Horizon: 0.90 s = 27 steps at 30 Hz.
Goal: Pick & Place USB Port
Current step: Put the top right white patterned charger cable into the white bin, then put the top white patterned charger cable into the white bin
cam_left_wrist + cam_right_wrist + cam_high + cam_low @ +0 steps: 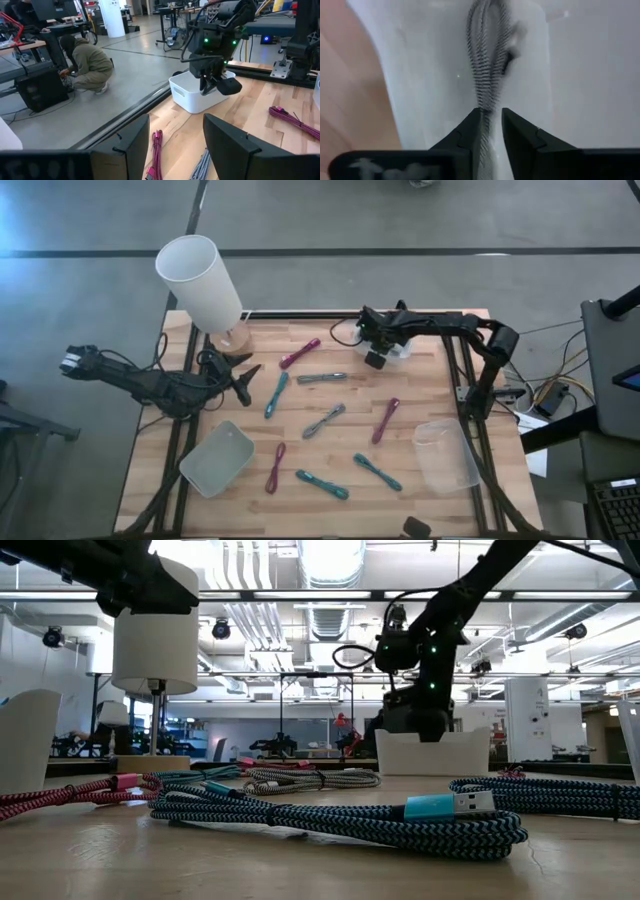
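Observation:
My right gripper (491, 120) points down into the white bin (192, 95) at the table's far side. A black-and-white braided USB cable (485, 60) folded into a bundle runs between its fingers. The fingers stand slightly apart, with a gap beside the cable. In the high view this gripper (378, 356) covers most of the bin (400, 350). My left gripper (175, 145) waits open at the table's left (245, 377), holding nothing. Several other cable bundles lie on the wood, among them a magenta one (300, 353), a teal one (276, 394) and a grey one (324, 420). My right gripper has the braided cable's near end (485, 112) between its two fingers, coming from above and pointing down into the bin. The cable lies against one finger (470, 132), with a sliver of free space at the other. The doubled bundle hangs below the fingers inside the bin.
A white lamp with a wooden base (200, 280) stands at the far left corner. A pale tray (217, 458) lies near left and a clear container (447, 455) near right. Beyond the table a person (90, 65) crouches on the floor.

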### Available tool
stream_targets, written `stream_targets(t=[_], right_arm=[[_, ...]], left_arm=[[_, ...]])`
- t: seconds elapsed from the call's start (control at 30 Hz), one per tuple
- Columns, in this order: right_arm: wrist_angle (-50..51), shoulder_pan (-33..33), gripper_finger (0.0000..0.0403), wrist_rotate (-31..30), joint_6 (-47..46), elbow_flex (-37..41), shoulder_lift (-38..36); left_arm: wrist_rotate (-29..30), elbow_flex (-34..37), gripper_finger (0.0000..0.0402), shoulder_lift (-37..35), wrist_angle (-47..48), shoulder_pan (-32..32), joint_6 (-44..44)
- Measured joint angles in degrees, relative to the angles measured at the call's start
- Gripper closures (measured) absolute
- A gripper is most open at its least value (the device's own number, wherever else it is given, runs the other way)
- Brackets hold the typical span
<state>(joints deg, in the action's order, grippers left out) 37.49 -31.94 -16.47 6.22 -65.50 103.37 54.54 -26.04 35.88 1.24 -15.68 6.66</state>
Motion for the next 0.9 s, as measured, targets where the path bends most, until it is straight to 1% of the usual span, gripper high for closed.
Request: stream_targets(t=[0.17,0.4,0.6,0.73,0.9], right_arm=[[2.9,0.2,0.0294,0.0,-0.4,-1.6,-0.5],[7.8,2.9,0.0269,0.0,-3.0,-3.7,-2.5],[7.8,7.0,0.0258,0.0,-3.4,-3.6,-5.7],[7.6,9.7,0.0257,0.0,-5.4,-3.6,-7.4],[6.0,13.2,0.0255,0.1,-5.9,-3.5,-8.0]], left_arm=[[0.0,0.0,0.0209,0.0,0.0,0.0,0.7],[-0.6,0.0,0.0209,0.1,0.0,0.0,1.0],[-0.7,0.0,0.0209,0.7,0.0,0.0,1.3],[-0.7,0.0,0.0209,1.2,-0.1,0.0,1.3],[-0.7,0.0,0.0209,1.4,-0.3,0.0,1.3]])
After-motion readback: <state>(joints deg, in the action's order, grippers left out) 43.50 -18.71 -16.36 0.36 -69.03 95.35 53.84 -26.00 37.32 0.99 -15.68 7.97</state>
